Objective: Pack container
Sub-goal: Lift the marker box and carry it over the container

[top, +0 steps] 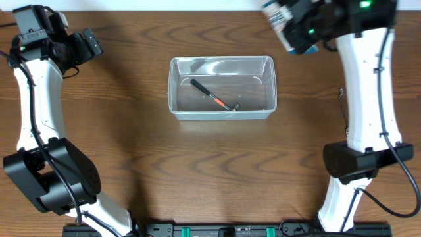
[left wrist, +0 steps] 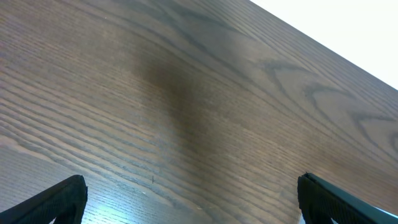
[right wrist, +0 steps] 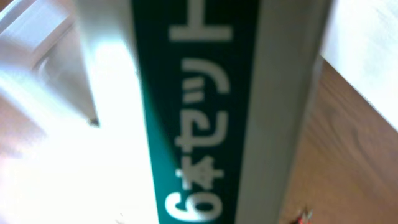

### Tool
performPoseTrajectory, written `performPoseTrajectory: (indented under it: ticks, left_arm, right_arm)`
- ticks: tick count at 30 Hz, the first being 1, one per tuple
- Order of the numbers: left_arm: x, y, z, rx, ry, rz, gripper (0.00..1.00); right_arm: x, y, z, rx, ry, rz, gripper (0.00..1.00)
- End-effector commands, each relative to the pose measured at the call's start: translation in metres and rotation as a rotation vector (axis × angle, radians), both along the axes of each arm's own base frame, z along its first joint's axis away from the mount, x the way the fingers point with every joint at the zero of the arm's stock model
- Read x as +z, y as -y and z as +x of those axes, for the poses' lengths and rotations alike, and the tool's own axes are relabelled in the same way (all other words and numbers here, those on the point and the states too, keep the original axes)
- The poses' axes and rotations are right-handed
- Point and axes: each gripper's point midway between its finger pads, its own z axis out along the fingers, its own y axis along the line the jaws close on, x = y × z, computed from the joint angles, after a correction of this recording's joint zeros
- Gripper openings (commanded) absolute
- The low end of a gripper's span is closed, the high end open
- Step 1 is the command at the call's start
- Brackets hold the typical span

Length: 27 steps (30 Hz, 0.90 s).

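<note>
Two arms: the left arm [top: 29,112] stands on the left side of the table [top: 131,164] and the right arm [top: 368,99] on the right side, with the tub between them.
Container: the clear plastic container [top: 222,87] sits on the table near the middle, its long sides running left to right. It is well apart from both pincers.
Inside the container: one thin black and orange tool [top: 210,96] lies slanted on the bottom, from the far left toward the near right. A small dark piece lies beside its near end, too small to tell what it is.
Left pincer: the left pincer [left wrist: 191,194] is spread wide. Its two dark fingertips [left wrist: 65,198] show only at the bottom corners of the wrist view, with bare wood between them. It holds nothing and is at the far left corner of the table.
Right pincer: the right pincer [top: 287,25] is pinching a small box [top: 273,14] at the far edge, beyond the far right corner of the container.
Small box: in the right wrist view it fills the picture, blurred, with a green stripe and white printed signs.
</note>
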Motion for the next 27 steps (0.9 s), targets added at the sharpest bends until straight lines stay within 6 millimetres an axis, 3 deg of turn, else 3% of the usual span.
performPoseTrajectory:
  ticks: [1,6,17,27]
  left_arm:
    - [0.014,0.001,0.001,-0.002,0.03,0.0,0.98]
    - [0.014,0.001,0.001,-0.002,0.03,0.0,0.98]
    - [0.014,0.001,0.001,-0.002,0.03,0.0,0.98]
    - [0.014,0.001,0.001,-0.002,0.03,0.0,0.98]
  right_arm:
    - [-0.01,-0.03,-0.016,0.297,0.017,-0.091,0.01]
    - [-0.048,-0.053,-0.032,0.499,-0.05,-0.162,0.06]
    - [-0.152,-0.073,-0.029,0.543,-0.15,-0.175,0.02]
    - [-0.199,-0.07,-0.041,0.551,-0.212,-0.183,0.03]
